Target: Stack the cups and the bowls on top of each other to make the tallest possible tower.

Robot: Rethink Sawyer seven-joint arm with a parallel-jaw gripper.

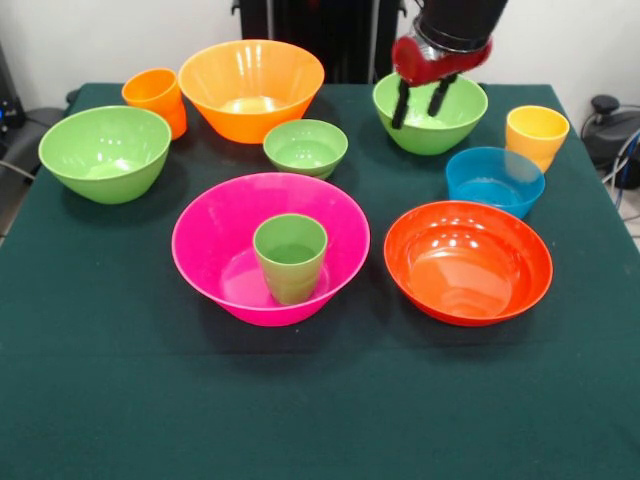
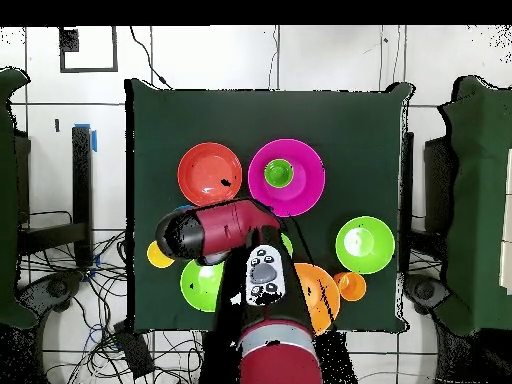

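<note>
The big pink bowl (image 1: pixel 215 235) stands at the table's middle with the green cup (image 1: pixel 290 257) upright inside it. Both also show in the overhead view, bowl (image 2: pixel 306 165) and cup (image 2: pixel 278 174). My gripper (image 1: pixel 420 104) is open and empty. It hangs in front of the far light green bowl (image 1: pixel 465 110), fingertips at about rim height. The yellow cup (image 1: pixel 536 135) and the blue bowl (image 1: pixel 495 180) stand to its right. In the overhead view the arm (image 2: pixel 215 230) hides the gripper and partly covers that green bowl (image 2: pixel 198 288).
A red-orange bowl (image 1: pixel 467 262) sits right of the pink bowl. A small green bowl (image 1: pixel 305 147), a large orange bowl (image 1: pixel 250 88), an orange cup (image 1: pixel 156 97) and a second light green bowl (image 1: pixel 105 152) stand behind and to the left on the dark green table (image 1: pixel 100 390).
</note>
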